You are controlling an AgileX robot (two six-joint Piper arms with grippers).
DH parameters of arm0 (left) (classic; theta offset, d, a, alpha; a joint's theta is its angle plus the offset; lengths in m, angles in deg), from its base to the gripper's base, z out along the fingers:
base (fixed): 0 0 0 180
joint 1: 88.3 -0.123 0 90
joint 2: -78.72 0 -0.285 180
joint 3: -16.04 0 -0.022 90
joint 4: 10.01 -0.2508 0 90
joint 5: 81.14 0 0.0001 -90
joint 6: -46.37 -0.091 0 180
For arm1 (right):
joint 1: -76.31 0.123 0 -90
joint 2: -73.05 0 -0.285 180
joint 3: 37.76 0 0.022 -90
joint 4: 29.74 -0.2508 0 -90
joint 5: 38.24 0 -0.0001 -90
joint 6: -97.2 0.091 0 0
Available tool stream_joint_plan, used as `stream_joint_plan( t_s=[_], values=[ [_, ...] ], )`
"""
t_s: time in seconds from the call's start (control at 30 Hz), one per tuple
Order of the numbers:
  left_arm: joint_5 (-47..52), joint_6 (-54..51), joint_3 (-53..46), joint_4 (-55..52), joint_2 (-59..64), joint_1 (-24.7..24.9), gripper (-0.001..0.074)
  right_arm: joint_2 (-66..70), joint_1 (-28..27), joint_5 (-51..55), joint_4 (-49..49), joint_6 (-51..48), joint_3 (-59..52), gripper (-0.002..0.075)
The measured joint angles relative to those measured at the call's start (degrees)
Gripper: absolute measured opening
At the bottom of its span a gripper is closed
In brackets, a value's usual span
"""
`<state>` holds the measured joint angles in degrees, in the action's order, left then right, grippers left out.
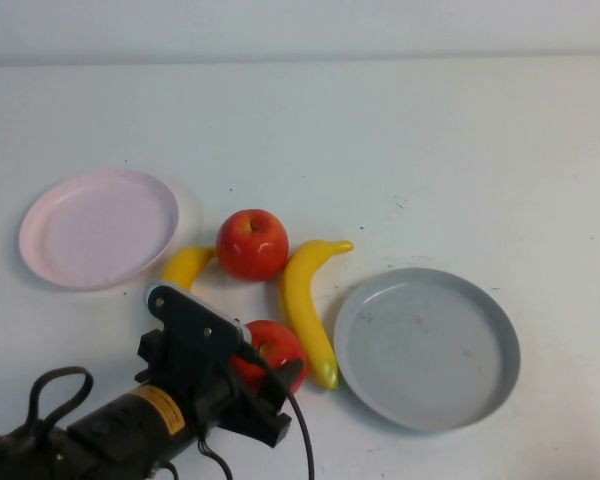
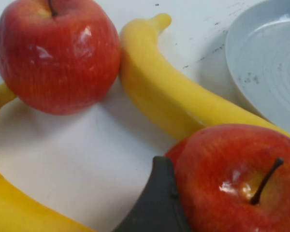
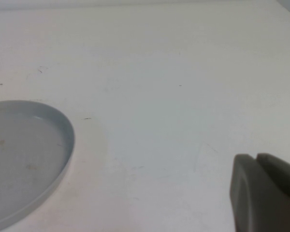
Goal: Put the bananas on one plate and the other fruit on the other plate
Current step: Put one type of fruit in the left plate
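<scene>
Two red apples lie between the plates. The far apple [image 1: 252, 244] [image 2: 55, 53] sits free. The near apple [image 1: 276, 345] [image 2: 232, 179] rests on the table between the fingers of my left gripper [image 1: 268, 362] [image 2: 241, 198]; one dark finger [image 2: 157, 203] presses its side and the other finger is hidden. One banana [image 1: 308, 305] [image 2: 169, 92] lies beside both apples, near the grey plate [image 1: 427, 347] [image 2: 261, 63]. The other banana [image 1: 185, 266] [image 2: 14, 212] curves partly under my left arm. The pink plate [image 1: 98, 228] holds nothing. My right gripper [image 3: 257, 162], absent from the high view, is shut over bare table beside the grey plate [image 3: 63, 140].
The left arm's black body and its cable [image 1: 302, 430] cover the front left of the white table [image 1: 430, 150]. Both plates hold nothing.
</scene>
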<state>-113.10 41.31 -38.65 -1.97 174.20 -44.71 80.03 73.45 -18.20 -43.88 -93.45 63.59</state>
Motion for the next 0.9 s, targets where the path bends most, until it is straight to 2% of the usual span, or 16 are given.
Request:
stream_joint_plan(
  t_s=[0.27,0.47,0.57,0.67,0.9],
  values=[
    [1.33,-3.64,0.04,-0.35,-1.00,0.00,0.0568,0.00,0.00,0.00,0.00,0.00,0.00,-0.0018],
    [3.18,-5.64,0.04,1.33,-9.06,0.00,0.0568,0.00,0.00,0.00,0.00,0.00,0.00,-0.0018],
    [2.89,-8.57,0.04,3.54,-12.89,-1.75,0.0568,0.00,0.00,0.00,0.00,0.00,0.00,-0.0018],
    [4.83,-9.51,1.31,5.20,-14.42,-7.95,0.0568,0.00,0.00,0.00,0.00,0.00,0.00,-0.0018],
    [16.82,-7.51,11.56,6.01,-11.30,-30.38,0.0568,0.00,0.00,0.00,0.00,0.00,0.00,-0.0018]
  ],
)
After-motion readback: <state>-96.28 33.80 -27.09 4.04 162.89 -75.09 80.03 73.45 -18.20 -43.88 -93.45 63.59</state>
